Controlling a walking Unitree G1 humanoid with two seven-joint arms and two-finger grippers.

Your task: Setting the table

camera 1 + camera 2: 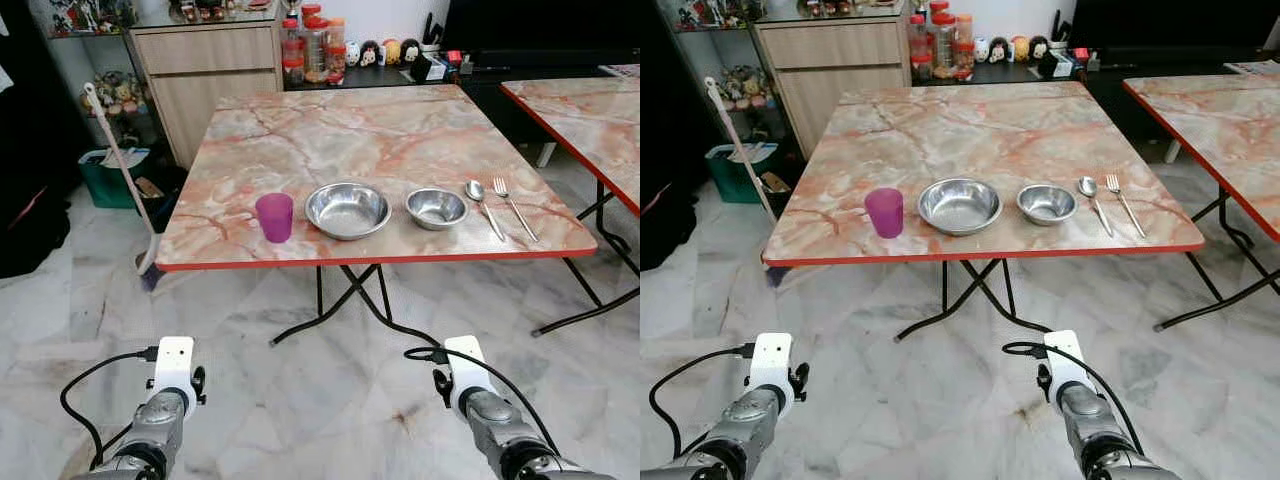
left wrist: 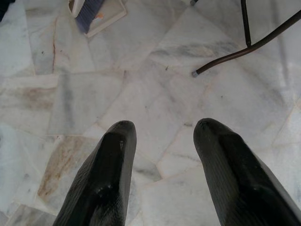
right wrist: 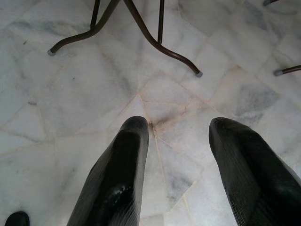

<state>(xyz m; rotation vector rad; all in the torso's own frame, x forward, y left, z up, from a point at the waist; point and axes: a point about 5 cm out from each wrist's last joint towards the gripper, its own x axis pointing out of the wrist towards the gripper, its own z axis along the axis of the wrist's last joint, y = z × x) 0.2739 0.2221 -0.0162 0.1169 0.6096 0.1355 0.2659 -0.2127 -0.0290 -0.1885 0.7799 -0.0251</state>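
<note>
Both arms are hanging low over the floor, well short of the table (image 1: 300, 130) — the left gripper (image 2: 162, 141) and right gripper (image 3: 178, 136) each standing spread and empty. Along the table's near edge a purple cup (image 1: 274, 217), large bowl (image 1: 347, 209), small bowl (image 1: 436, 207), spoon (image 1: 482, 203) and fork (image 1: 512, 205) are lying in a row. The setting looks laid, perhaps finished — any next move calls for stepping closer first.

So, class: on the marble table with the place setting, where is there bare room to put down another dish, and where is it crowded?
Free: the far half of the table behind the row, and the near left corner beside the purple cup. Crowded: the front edge, where the cup, large bowl, small bowl, spoon and fork sit in a line.
</note>
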